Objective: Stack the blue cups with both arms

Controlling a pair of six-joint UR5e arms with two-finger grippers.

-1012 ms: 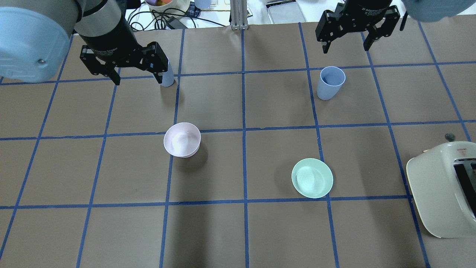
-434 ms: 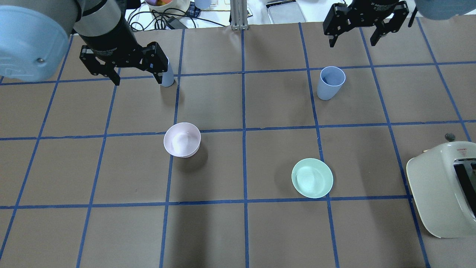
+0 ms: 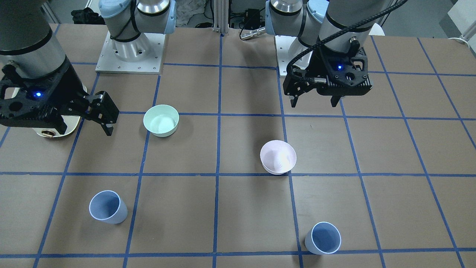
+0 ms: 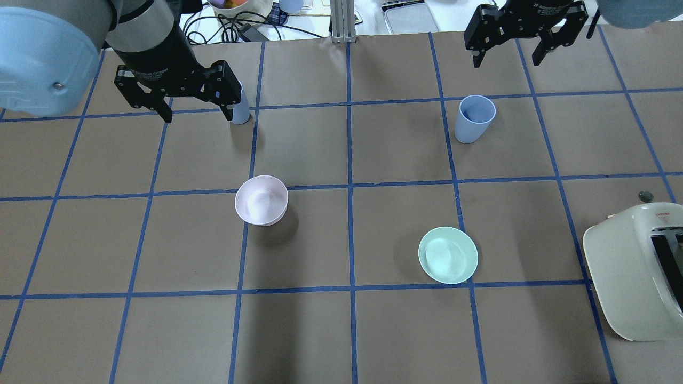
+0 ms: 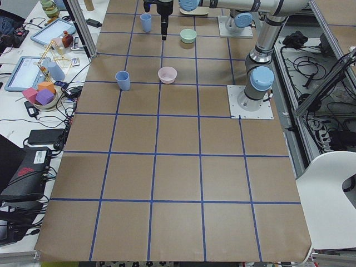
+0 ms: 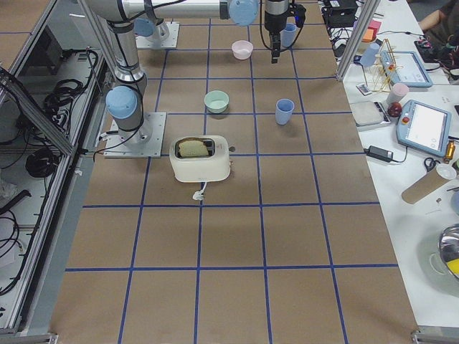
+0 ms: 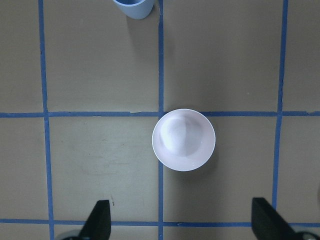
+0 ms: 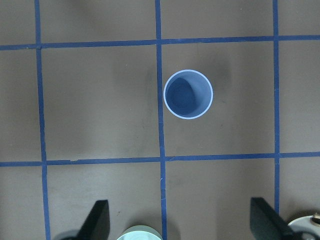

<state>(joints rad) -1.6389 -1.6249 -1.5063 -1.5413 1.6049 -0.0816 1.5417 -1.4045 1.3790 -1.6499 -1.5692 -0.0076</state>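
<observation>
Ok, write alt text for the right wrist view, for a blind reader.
Seen from straight above, a pale blue cup stands upright and empty on a brown table gridded with blue tape. The right gripper hangs above, jaws wide open at the bottom corners, and a mint-green bowl peeks in at the bottom edge.

We are logging one legible marking only: small white lettering, apparently "2F Adaptive Gripper", printed on the black body of the right gripper [image 4: 506,61] and more faintly on the left gripper [image 4: 198,117], while the toaster's [image 4: 624,266] red label is proving unreadable.
</observation>
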